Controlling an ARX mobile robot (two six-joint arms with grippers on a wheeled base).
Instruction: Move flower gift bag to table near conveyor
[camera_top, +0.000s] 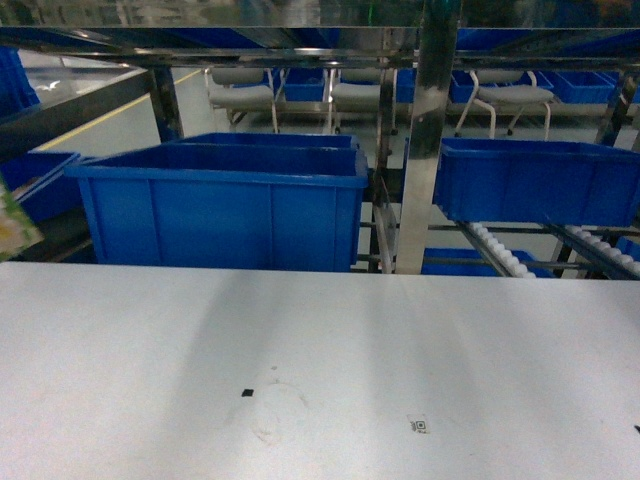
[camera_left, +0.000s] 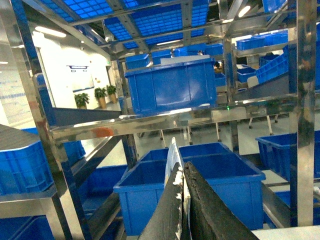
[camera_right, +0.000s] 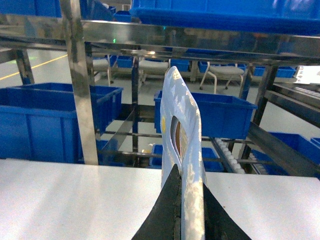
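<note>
In front of the robot, the white bench (camera_top: 320, 370) fills the lower half of the head view, bare apart from a small black square mark (camera_top: 246, 393), a tiny code label (camera_top: 418, 424) and a faint ring scuff (camera_top: 280, 412). Behind its far edge stands the conveyor (camera_top: 432, 150), a steel frame with sloping rails of white rollers (camera_top: 500, 252) and blue bins (camera_top: 225, 205) sitting in it. Neither arm shows in the head view; only a sliver of printed, greenish material (camera_top: 14, 225) shows at the left edge, and I cannot tell whether it is part of the bag. In the right wrist view, the right end effector (camera_right: 184, 220) is clenched on the flower gift bag (camera_right: 181, 130), a flat pale blue bag with a cut-out handle, held upright on edge above the bench near the conveyor. In the left wrist view, the left end effector (camera_left: 183, 200) is clamped on a thin white edge of sheet material (camera_left: 173, 160), raised in front of the racking and the bins.
</note>
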